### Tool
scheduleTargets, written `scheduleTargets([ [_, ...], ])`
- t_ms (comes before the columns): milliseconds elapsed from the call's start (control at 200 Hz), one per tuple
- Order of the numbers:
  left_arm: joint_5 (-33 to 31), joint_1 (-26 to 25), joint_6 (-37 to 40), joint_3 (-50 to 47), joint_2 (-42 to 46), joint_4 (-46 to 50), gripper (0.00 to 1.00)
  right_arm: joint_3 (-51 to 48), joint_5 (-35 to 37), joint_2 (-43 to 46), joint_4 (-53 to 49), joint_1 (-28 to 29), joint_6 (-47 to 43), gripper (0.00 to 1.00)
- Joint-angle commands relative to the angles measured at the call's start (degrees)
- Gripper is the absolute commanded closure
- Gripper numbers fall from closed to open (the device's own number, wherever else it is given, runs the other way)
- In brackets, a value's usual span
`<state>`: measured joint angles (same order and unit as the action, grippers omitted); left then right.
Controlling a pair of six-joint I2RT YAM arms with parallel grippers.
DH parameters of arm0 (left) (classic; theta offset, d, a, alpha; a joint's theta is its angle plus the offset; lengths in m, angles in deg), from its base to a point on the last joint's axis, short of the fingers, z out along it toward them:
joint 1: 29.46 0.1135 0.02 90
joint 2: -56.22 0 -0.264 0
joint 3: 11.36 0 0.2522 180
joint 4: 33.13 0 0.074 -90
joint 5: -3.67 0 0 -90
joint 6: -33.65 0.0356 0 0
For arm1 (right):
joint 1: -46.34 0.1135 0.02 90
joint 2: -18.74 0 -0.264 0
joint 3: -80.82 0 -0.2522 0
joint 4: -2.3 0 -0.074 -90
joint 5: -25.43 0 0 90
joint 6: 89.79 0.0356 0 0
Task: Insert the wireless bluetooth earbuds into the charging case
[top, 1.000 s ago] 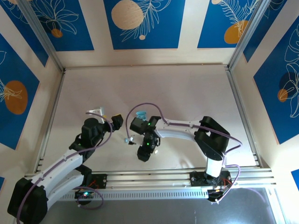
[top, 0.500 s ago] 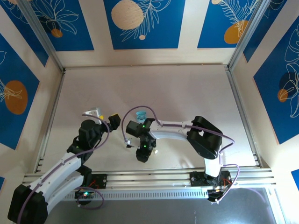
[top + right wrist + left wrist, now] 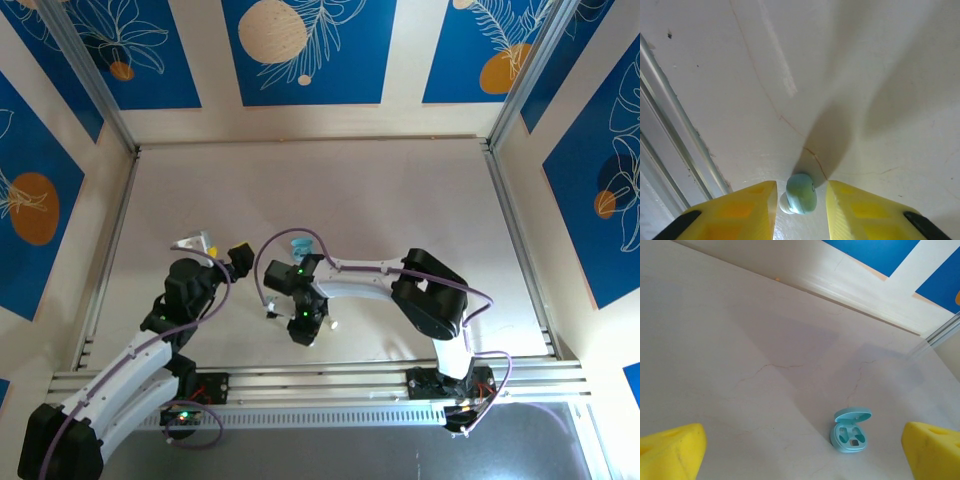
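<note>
A small light blue earbud [image 3: 802, 199] was seen on the table [image 3: 865, 75] between the yellow fingers [image 3: 740, 210] of the right gripper [image 3: 801, 192]. The fingers were close on both sides but not yet pressed on it. The left gripper [image 3: 803, 447] was held wide open with nothing in it, and farther off the blue case [image 3: 851, 430] was seen on the table with its lid up.
</note>
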<state>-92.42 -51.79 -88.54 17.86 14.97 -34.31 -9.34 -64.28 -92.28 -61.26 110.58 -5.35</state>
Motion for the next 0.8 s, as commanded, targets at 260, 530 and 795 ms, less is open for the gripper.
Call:
scheduleTargets([
  [260,0.5,1.1,-0.8,-0.5,0.6,0.4,0.0,1.4,0.4,-2.3,-2.1,0.8,-0.8,0.64],
  [530,0.9,1.4,-1.0,-0.7,0.6,0.1,0.0,1.7,1.1,-3.1,-2.3,0.8,-0.7,0.7],
  [795,1.5,1.7,-1.2,-0.7,0.6,0.0,0.0,1.9,0.9,-3.6,-2.4,0.8,0.1,0.77],
])
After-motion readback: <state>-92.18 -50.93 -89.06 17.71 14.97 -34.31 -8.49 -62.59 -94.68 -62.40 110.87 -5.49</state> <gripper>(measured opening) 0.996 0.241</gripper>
